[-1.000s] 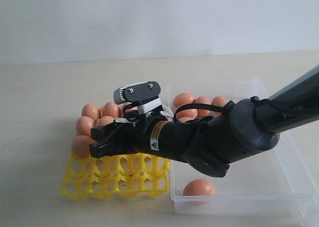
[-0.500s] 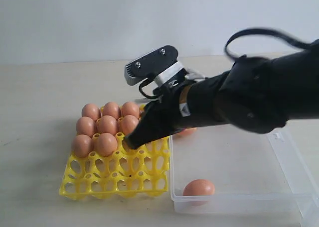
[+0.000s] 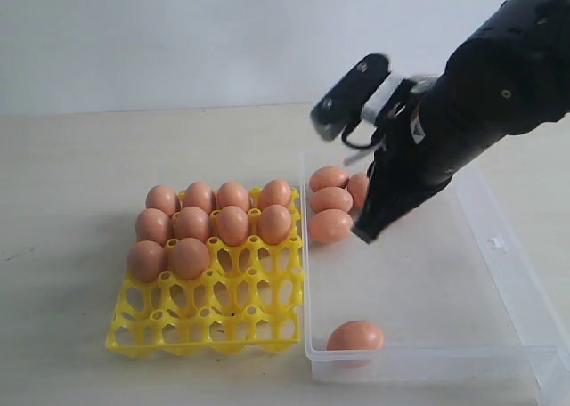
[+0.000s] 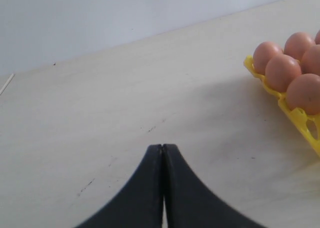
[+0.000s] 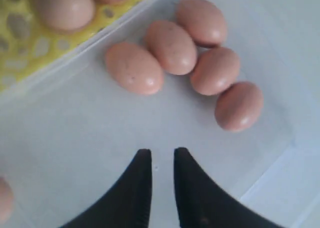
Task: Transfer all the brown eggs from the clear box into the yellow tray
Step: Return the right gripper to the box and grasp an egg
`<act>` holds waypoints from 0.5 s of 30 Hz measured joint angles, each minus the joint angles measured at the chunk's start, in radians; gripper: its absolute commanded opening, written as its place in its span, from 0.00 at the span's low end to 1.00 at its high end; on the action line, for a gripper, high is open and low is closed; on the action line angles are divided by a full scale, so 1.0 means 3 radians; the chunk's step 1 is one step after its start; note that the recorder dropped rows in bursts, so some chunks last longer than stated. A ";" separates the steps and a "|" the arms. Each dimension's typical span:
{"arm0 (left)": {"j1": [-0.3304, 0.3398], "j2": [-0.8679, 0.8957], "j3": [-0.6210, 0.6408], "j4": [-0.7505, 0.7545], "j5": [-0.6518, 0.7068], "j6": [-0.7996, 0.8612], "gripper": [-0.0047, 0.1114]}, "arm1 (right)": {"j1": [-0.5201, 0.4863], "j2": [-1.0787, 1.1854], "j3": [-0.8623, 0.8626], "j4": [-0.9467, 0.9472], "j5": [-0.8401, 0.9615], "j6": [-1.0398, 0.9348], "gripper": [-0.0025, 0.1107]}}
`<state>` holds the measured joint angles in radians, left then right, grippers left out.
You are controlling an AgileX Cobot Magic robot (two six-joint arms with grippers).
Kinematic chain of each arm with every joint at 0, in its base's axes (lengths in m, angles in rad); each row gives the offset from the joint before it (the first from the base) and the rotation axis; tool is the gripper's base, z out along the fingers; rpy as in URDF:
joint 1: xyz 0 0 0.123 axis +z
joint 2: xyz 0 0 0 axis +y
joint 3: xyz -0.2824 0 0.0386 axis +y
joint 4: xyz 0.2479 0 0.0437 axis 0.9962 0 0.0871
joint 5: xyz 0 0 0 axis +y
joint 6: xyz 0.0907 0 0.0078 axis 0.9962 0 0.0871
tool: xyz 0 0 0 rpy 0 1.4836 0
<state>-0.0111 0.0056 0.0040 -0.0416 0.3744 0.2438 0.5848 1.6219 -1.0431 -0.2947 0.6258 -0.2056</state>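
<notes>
The yellow tray (image 3: 207, 321) holds several brown eggs (image 3: 232, 224) in its back three rows. In the clear box (image 3: 445, 281) to its right, a cluster of eggs (image 3: 330, 225) lies at the back left and one lone egg (image 3: 354, 336) at the front wall. My right gripper (image 3: 365, 235) hangs over the box beside the cluster, its jaws a little apart and empty. In the right wrist view the right gripper (image 5: 162, 155) points at bare box floor (image 5: 90, 133), with several eggs (image 5: 171, 47) beyond it. My left gripper (image 4: 162, 147) is shut above bare table, the tray's corner (image 4: 300, 119) to one side.
The pale wooden table (image 3: 71, 157) stretches left of the tray and behind both containers. A white wall (image 3: 178, 32) stands at the back. The front two rows of tray cups (image 3: 214, 290) are bare.
My right arm has lifted off the yellow tray and swung right over the clear box. Two more eggs now show in the tray where the arm was. Its jaws stand narrower.
</notes>
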 measured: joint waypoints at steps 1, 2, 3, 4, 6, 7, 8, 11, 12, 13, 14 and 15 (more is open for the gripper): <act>0.0000 0.0000 0.0000 0.0000 0.0000 0.0000 0.04 | 0.0000 0.0057 0.0000 0.0058 -0.0016 -0.0510 0.39; 0.0000 0.0000 0.0000 0.0000 0.0000 0.0000 0.04 | 0.0000 0.0120 0.0000 0.0119 -0.0036 -0.0941 0.47; 0.0000 0.0000 0.0000 0.0000 0.0000 0.0000 0.04 | 0.0000 0.0174 0.0000 0.0162 -0.0055 -0.1224 0.54; 0.0000 0.0000 0.0000 0.0000 0.0000 0.0000 0.04 | 0.0000 0.0242 0.0000 0.0218 -0.0088 -0.1498 0.59; 0.0000 0.0000 0.0000 0.0000 0.0000 0.0000 0.04 | 0.0000 0.0367 0.0000 0.0274 -0.0180 -0.1795 0.61; 0.0000 0.0000 0.0000 0.0000 0.0000 0.0000 0.04 | 0.0000 0.0437 0.0000 0.0292 -0.0250 -0.1884 0.61; 0.0000 0.0000 0.0000 0.0000 0.0000 0.0000 0.04 | 0.0000 0.0503 0.0000 0.0308 -0.0336 -0.1955 0.61; 0.0000 0.0000 0.0000 0.0000 0.0000 0.0000 0.04 | 0.0000 0.0666 0.0000 0.0335 -0.0643 -0.2040 0.61; 0.0000 0.0000 0.0000 0.0000 0.0000 0.0000 0.04 | 0.0000 0.0711 0.0000 0.0341 -0.0738 -0.2057 0.61; 0.0000 0.0000 0.0000 0.0000 0.0000 0.0000 0.04 | 0.0000 0.0747 0.0000 0.0348 -0.0801 -0.2076 0.61; 0.0000 0.0000 0.0000 0.0000 0.0000 0.0000 0.04 | 0.0000 0.0792 -0.0020 0.0348 -0.0854 -0.2101 0.61; 0.0000 0.0000 0.0000 0.0000 0.0000 0.0000 0.04 | 0.0000 0.0842 -0.0057 0.0348 -0.0895 -0.2112 0.61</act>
<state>-0.0111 0.0056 0.0040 -0.0416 0.3744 0.2438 0.5848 1.8744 -1.0602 -0.1905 0.3572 -0.8392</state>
